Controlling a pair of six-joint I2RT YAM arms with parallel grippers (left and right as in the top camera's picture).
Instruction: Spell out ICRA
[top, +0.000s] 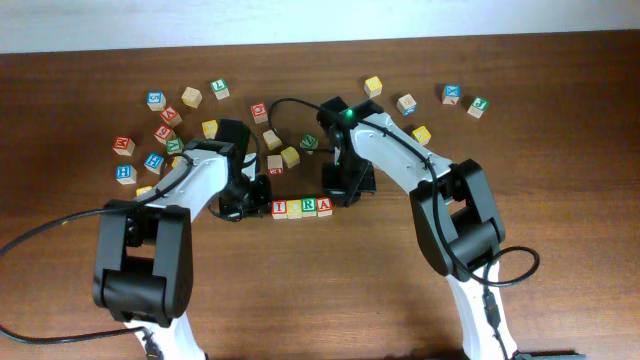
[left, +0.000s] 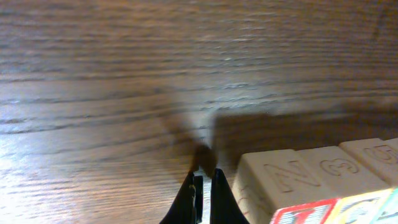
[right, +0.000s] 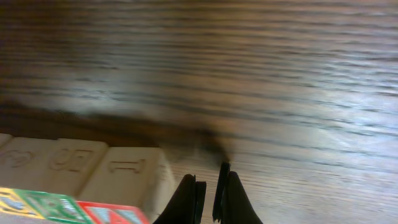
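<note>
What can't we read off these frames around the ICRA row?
- Overhead: the fingertips of the left gripper and right gripper are hidden from above by their own bodies, so contact with the ICRA row cannot be told.
- Both wrist views: the row's coloured top faces are cut off by the bottom edge. Only blurred embossed sides and slivers of the coloured faces show.
- Overhead: most letters on the loose cubes are too small to read.

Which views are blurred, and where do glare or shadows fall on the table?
Overhead: sharp, evenly lit, the row of blocks readable. Left wrist: distant wood soft, glare on the table at lower left, dark shadow behind the blocks. Right wrist: glare at right, a shadow band above the blocks.
</note>
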